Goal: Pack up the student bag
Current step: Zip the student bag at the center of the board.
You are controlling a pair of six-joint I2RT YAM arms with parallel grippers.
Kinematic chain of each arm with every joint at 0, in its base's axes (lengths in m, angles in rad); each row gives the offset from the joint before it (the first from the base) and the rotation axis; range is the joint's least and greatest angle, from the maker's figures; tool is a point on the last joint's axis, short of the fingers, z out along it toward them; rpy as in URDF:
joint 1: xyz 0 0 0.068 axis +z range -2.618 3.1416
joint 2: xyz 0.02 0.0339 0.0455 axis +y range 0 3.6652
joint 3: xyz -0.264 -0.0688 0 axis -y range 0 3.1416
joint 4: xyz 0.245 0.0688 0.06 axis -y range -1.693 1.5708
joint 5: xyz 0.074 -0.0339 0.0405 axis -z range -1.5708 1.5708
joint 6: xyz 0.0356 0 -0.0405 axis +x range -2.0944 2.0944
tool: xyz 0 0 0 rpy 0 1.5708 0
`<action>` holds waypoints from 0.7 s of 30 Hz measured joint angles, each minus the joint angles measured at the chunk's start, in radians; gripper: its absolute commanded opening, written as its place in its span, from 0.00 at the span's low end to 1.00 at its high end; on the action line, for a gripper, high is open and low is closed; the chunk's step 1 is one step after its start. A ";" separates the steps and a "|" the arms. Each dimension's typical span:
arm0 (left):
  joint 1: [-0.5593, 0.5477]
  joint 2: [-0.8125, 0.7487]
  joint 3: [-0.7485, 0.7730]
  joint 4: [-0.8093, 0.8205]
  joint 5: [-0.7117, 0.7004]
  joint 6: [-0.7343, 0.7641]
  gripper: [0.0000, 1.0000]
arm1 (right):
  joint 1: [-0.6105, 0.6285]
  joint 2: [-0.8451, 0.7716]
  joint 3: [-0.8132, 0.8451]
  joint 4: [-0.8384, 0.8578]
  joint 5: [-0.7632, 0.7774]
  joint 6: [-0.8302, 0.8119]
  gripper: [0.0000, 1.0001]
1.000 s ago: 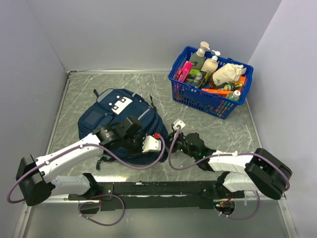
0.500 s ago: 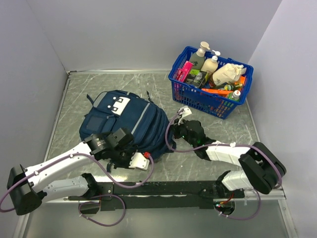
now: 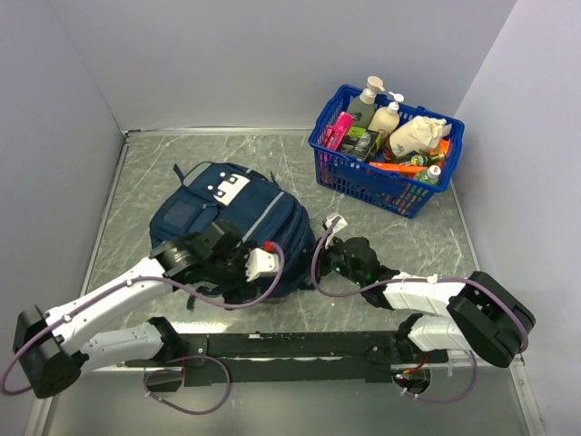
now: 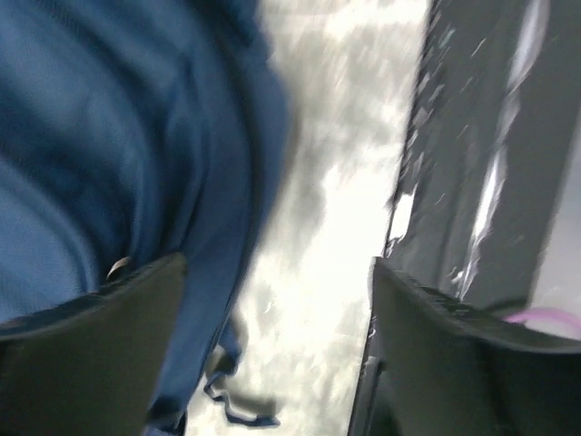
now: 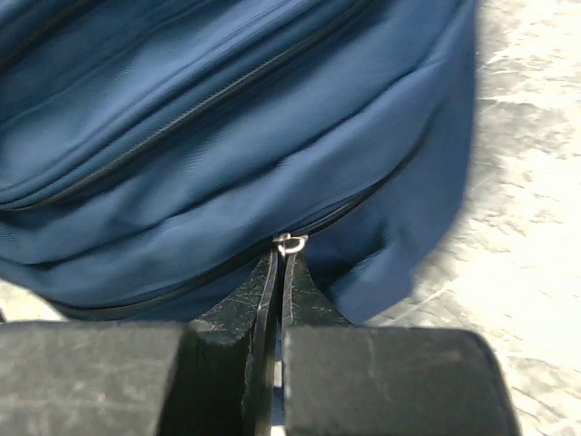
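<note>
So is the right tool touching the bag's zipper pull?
Touching. The right wrist view shows the right tool shut on the metal zipper pull, at a seam of the student bag.

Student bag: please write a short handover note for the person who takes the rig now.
Left hand: open, beside the student bag, holding nothing.
Right hand: shut on the zipper pull at the bag's right side.
Bag lies on the table; blue basket at far right is full.
Done: pull gripped. Left: open the zip, pack the items.
</note>
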 measured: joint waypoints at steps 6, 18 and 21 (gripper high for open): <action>-0.102 0.086 0.062 0.175 -0.016 -0.105 0.91 | 0.006 0.000 0.000 0.002 -0.032 0.021 0.00; -0.201 0.227 0.093 0.417 -0.340 -0.127 0.84 | 0.007 -0.008 -0.015 0.013 -0.040 0.037 0.00; -0.205 0.260 0.071 0.455 -0.398 -0.127 0.80 | 0.008 -0.029 -0.022 0.011 -0.045 0.043 0.00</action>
